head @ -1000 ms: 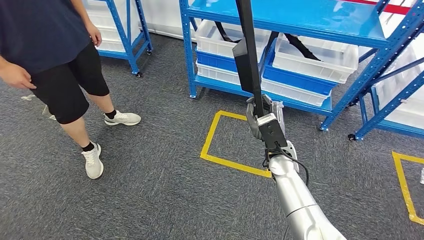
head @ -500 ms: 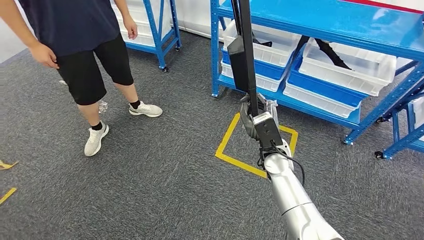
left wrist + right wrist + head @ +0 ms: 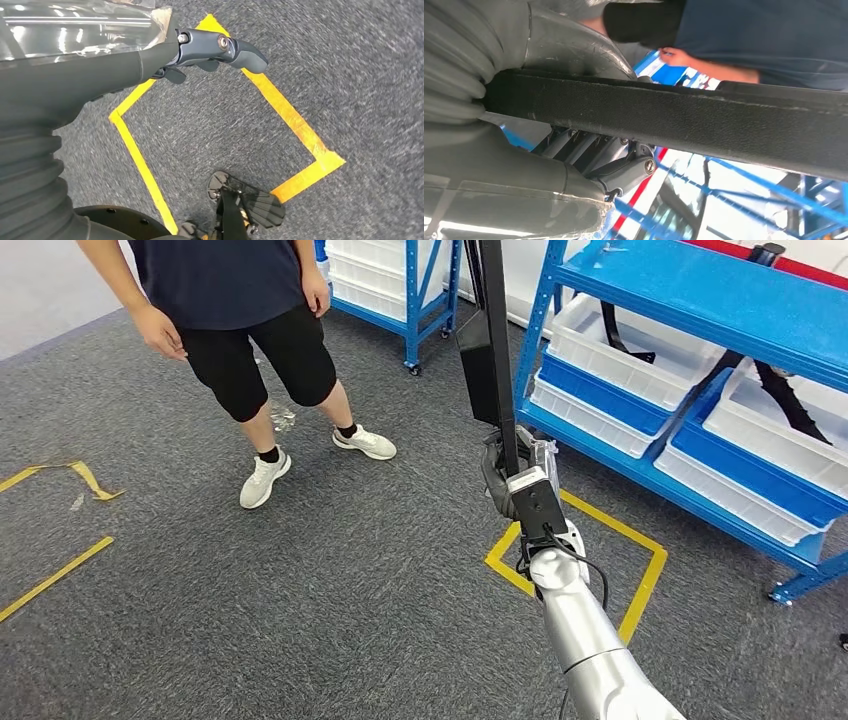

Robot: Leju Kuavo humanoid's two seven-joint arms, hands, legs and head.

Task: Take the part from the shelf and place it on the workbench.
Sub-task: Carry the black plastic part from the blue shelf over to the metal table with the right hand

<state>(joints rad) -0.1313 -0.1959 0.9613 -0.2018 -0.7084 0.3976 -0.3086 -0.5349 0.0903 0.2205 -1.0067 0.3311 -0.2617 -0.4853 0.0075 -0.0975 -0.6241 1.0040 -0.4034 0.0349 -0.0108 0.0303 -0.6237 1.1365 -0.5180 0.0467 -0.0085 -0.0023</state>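
My right hand (image 3: 515, 478) grips a long black part (image 3: 491, 350) and holds it upright in front of me, its upper end running out of the head view. The right wrist view shows the same textured black bar (image 3: 684, 114) crossing my palm, with the fingers (image 3: 624, 172) wrapped round it. My left hand (image 3: 200, 50) hangs over the grey carpet, fingers apart and nothing in it.
A person (image 3: 235, 320) in dark clothes and white shoes stands ahead on the left. A blue shelf (image 3: 700, 295) with white bins (image 3: 620, 355) holding black parts stands on the right. Yellow tape (image 3: 600, 540) marks a square below my arm; more tape (image 3: 55, 575) lies far left.
The whole view has swung: shelf and person have slid to the right, so the camera has turned left. My right hand keeps its grip on the upright part.
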